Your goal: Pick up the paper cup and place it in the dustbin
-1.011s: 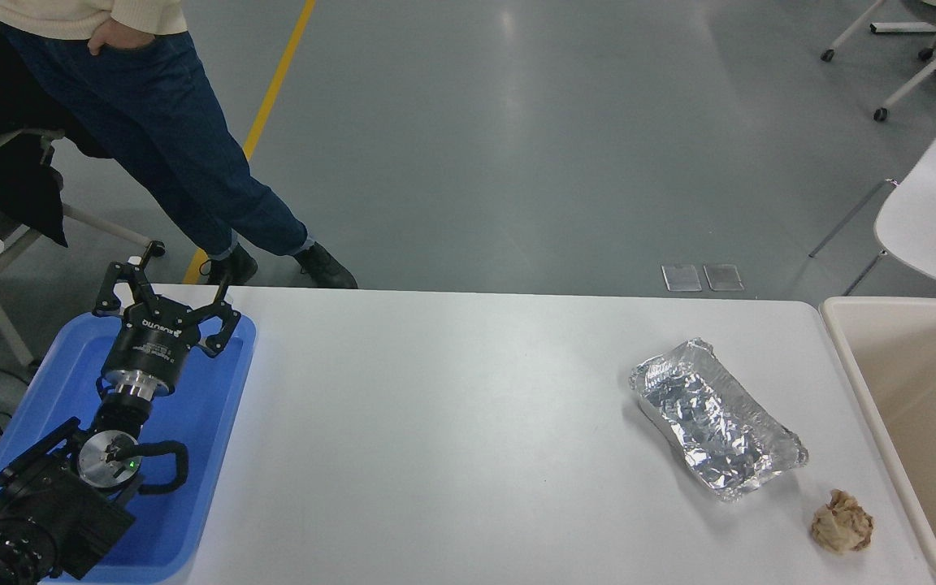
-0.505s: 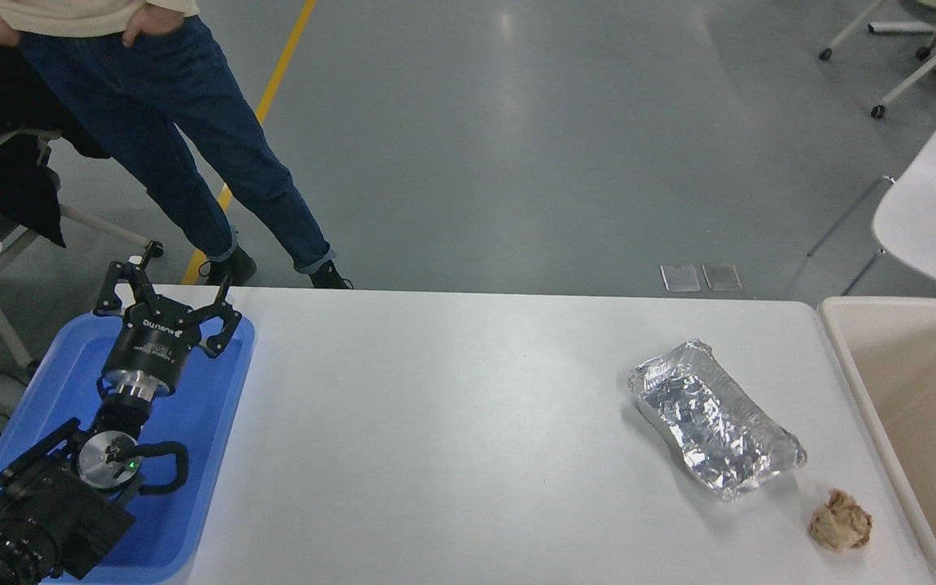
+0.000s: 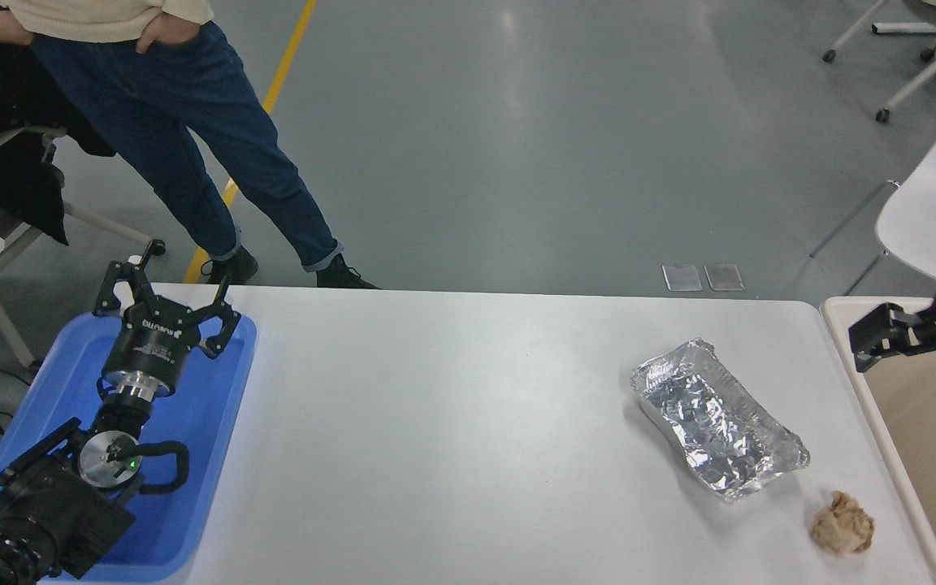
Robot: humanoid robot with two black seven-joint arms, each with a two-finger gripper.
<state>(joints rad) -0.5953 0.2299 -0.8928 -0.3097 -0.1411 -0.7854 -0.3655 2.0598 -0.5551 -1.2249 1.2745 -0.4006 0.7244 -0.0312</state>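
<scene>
The paper cup is out of view; nothing white and tapered shows on the table or in the visible part of the bin. The beige dustbin (image 3: 892, 455) stands at the table's right end, cut off by the picture edge. My right gripper (image 3: 915, 357) reaches in from the right edge above the bin's left side, fingers spread, open, holding nothing. My left gripper (image 3: 167, 272) is parked over the blue tray (image 3: 216, 422) at the lower left, open.
A crumpled foil tray (image 3: 716, 418) lies on the right part of the white table (image 3: 435, 422), with a crumpled brown paper ball (image 3: 842, 524) near the front right corner. A person (image 3: 192, 138) stands beyond the far left edge.
My right gripper has come further into view from the right edge, moving left over the dustbin. The person has shifted their legs. Tray, foil and paper ball have not moved.
</scene>
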